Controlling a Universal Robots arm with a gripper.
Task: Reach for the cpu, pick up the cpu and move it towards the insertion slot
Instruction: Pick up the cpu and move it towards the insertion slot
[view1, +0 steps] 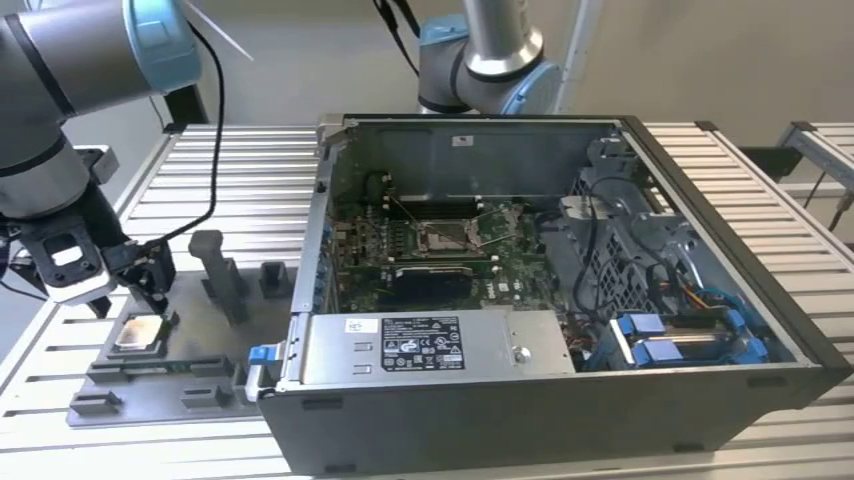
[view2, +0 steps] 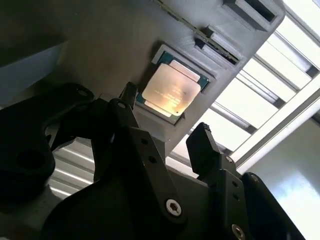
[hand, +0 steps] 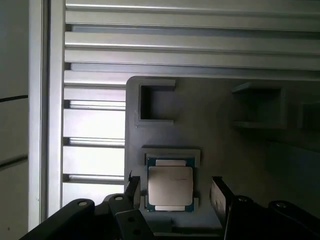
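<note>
I see my gripper (hand: 174, 184) wide open and holding nothing, right over the cpu (hand: 170, 179) lying in its grey tray (hand: 215, 135).

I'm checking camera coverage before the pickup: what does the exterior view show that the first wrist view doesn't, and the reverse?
Exterior view: the open computer case with the socket on its green board. First wrist view: open fingers flanking the chip, a gap each side. Both: chip on the grey tray, gripper by it.
</note>
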